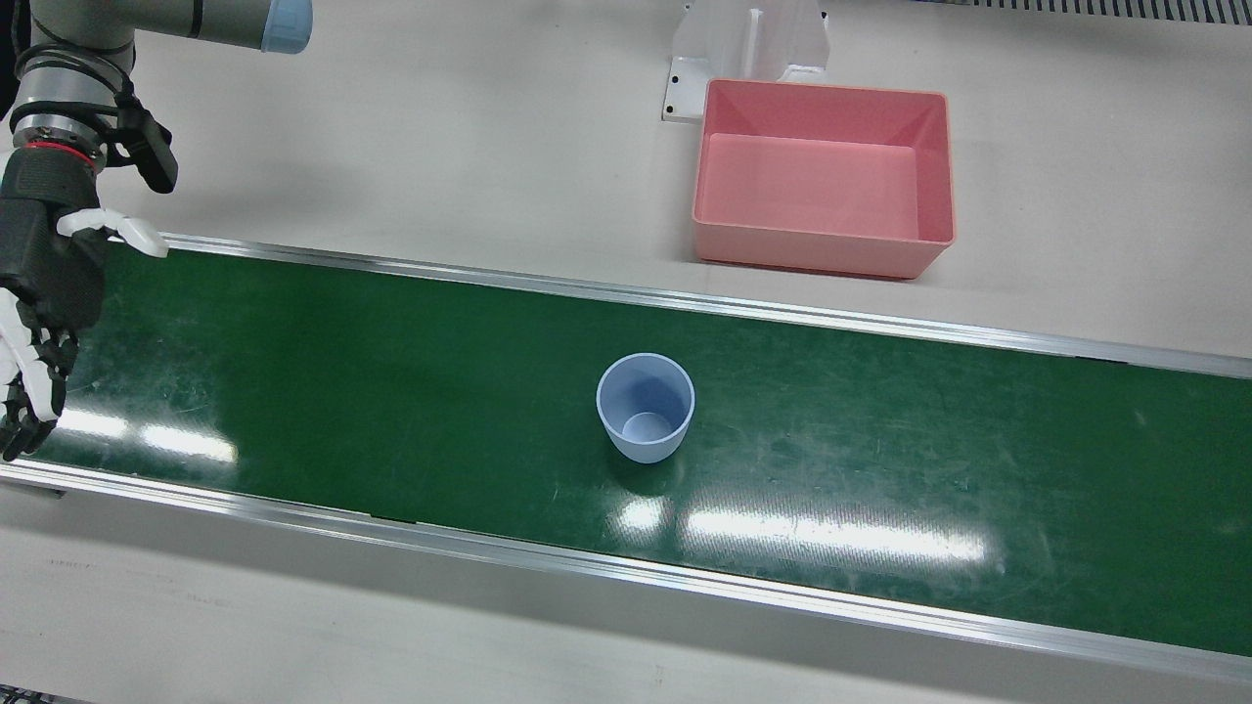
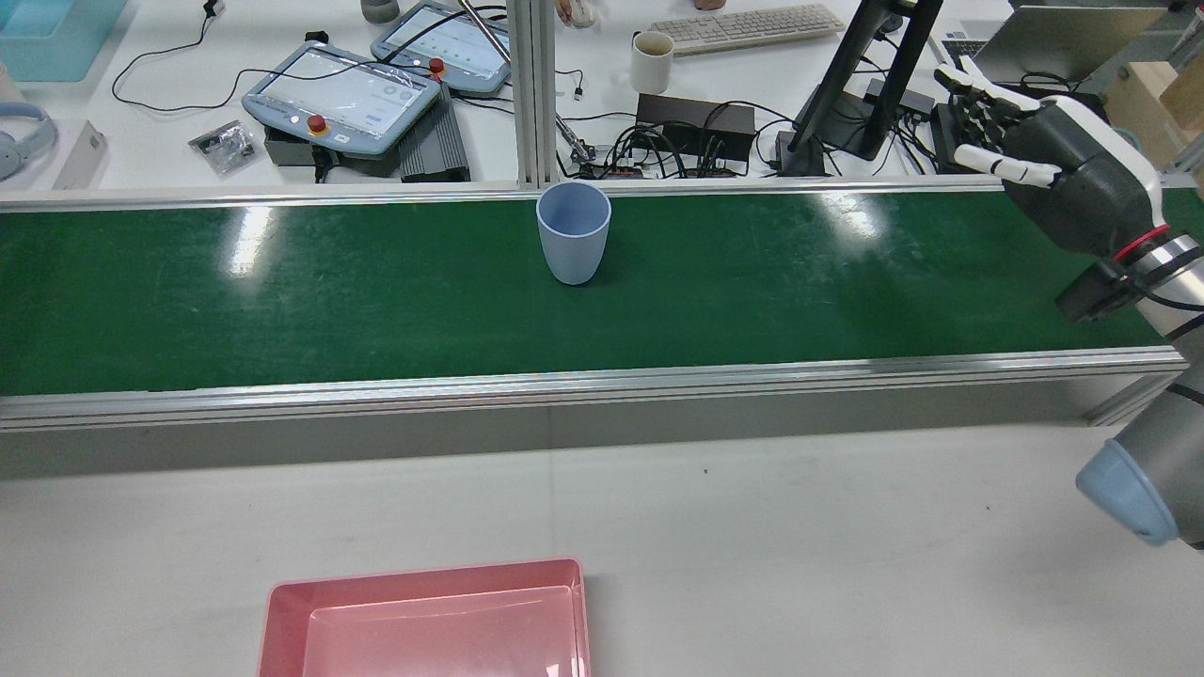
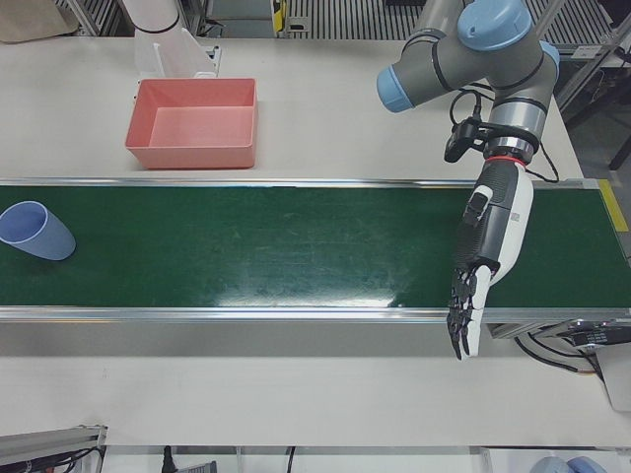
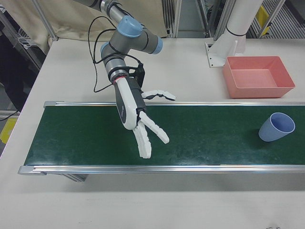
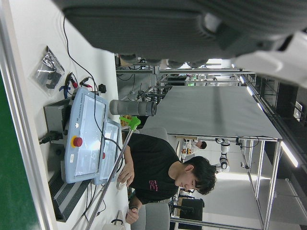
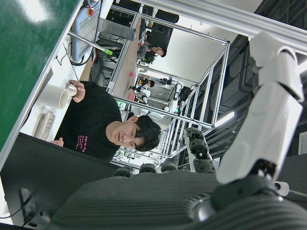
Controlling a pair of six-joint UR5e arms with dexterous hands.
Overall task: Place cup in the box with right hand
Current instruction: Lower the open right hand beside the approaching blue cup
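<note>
Cup (image 1: 646, 407) stands upright on the green belt (image 1: 391, 391), well apart from the right hand (image 4: 138, 117), whose fingers (image 4: 155, 128) are spread, empty, and pointing across the belt.

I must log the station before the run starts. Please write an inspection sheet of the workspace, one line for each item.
Surface: green conveyor belt with glare patches and scuffs; pale table around it.
Job's things: blue cup upright on the belt, empty; pink box on the table beyond the belt, empty, apart from the cup.
Clutter: nothing seen on belt or table.
Hands: right hand open over the belt's end, fingers spread, far from the cup; left hand open over the opposite end, holding nothing.
Cables: black cable along the right wrist; loose cables on the desk.
Surroundings: desk with teach pendants, keyboard, mug; a person seated there.
</note>
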